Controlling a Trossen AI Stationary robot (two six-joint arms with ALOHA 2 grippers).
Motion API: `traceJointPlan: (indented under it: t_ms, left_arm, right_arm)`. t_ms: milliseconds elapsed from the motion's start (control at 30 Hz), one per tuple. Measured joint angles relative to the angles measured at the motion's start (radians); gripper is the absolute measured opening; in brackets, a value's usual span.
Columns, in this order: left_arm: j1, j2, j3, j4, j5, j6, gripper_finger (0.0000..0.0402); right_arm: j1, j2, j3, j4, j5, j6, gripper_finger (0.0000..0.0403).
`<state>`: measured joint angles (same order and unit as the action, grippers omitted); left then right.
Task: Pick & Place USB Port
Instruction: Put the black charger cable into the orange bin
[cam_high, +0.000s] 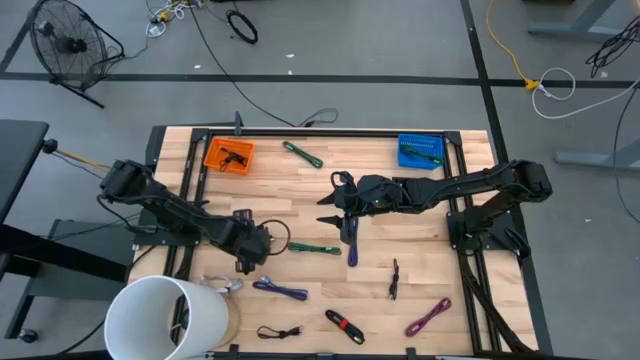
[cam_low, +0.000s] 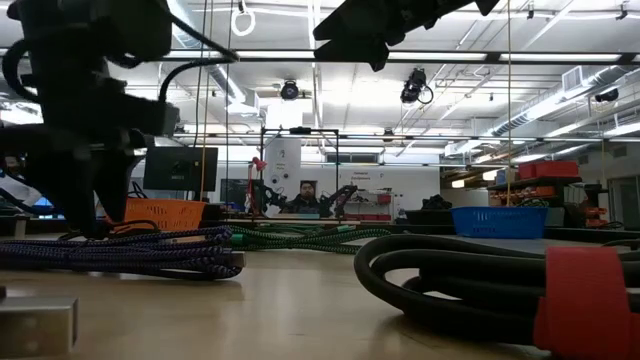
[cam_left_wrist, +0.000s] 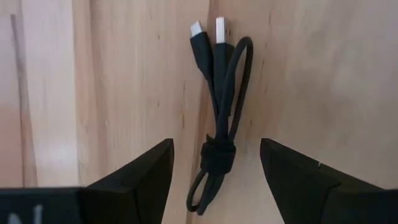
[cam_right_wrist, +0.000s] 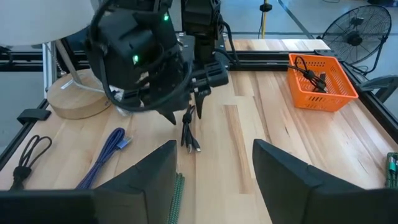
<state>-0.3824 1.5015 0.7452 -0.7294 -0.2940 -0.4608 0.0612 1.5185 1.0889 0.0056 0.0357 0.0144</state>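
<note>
Counted on the table: two baskets, orange (cam_high: 229, 156) and blue (cam_high: 419, 151); three green cables (cam_high: 302, 154), three purple cables (cam_high: 281, 290), five black cables (cam_high: 279, 332); one white cylinder (cam_high: 166, 320); two arms (cam_high: 165, 207).

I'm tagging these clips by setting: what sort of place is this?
Probably a robotics lab or workshop. A wooden worktable stands on a grey taped floor beside a floor fan, and the low view shows industrial ceiling lights and more equipment benches behind.

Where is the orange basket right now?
In the high view the orange basket sits at the table's far left corner, a black cable inside, with a green cable just right of it.
</note>
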Motion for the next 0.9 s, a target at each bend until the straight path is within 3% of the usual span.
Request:
traceJointPlan:
  t_ms: [233,333,433,567,733,900]
  left_arm:
    - [0.003,0.05,0.002,-0.004,-0.023,0.0,0.0241]
    - [0.017,0.054,0.004,-0.004,0.012,0.0,0.0217]
    - [0.029,0.055,0.004,-0.002,0.04,0.001,0.0155]
    - [0.04,0.057,0.003,0.002,0.063,0.009,0.0034]
    - [0.042,0.059,0.011,-0.009,0.06,-0.001,0.0027]
    - [0.044,0.06,0.085,-0.115,-0.041,0.0,0.0027]
  right_arm:
    - [0.0,0.0,0.0,0.0,0.0,0.0,0.0212]
    - [0.0,0.0,0.0,0.0,0.0,0.0,0.0212]
    - [0.0,0.0,0.0,0.0,0.0,0.0,0.0212]
    - [0.0,0.0,0.0,0.0,0.0,0.0,0.0212]
    - [0.0,0.0,0.0,0.0,0.0,-0.003,0.0212]
    - [0.0,0.0,0.0,0.0,0.0,-0.003,0.0212]
